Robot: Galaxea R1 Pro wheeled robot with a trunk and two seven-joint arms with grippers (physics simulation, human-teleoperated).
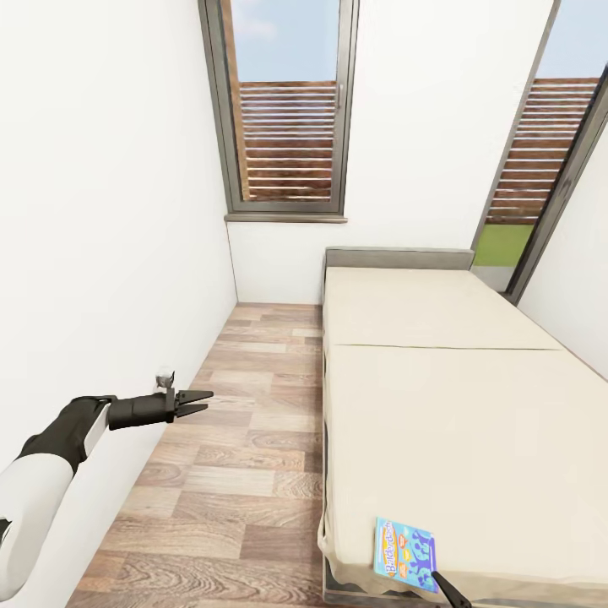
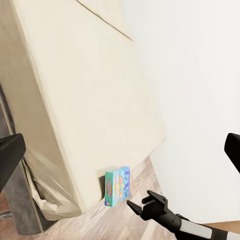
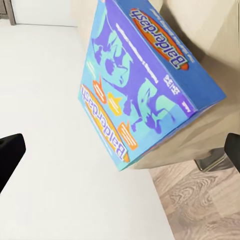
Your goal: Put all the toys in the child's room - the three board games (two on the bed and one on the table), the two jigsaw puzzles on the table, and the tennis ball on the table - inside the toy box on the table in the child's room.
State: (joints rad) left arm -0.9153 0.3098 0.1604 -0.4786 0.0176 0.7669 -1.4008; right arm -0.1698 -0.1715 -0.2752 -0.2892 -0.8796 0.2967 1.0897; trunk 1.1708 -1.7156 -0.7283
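From the head view I see the bed (image 1: 447,397) running lengthwise away from me toward the far wall, with a tall window (image 1: 287,105) above the wood-plank floor (image 1: 245,456) strip beside it and a second glazed opening (image 1: 540,160) past its far corner. A white wall (image 1: 101,253) closes in along the floor strip opposite the bed. Nothing lies on the mattress between me and the small teal-blue board game (image 1: 405,556), which sits flat near the bed's near edge, at the corner closest to the floor strip. Its long axis runs roughly along the bed's length, slightly skewed. My right gripper (image 2: 147,205) is just beside the box, fingers spread, holding nothing. My left gripper (image 1: 196,403) hovers over the floor strip, well apart from the bed, fingers parted and empty.
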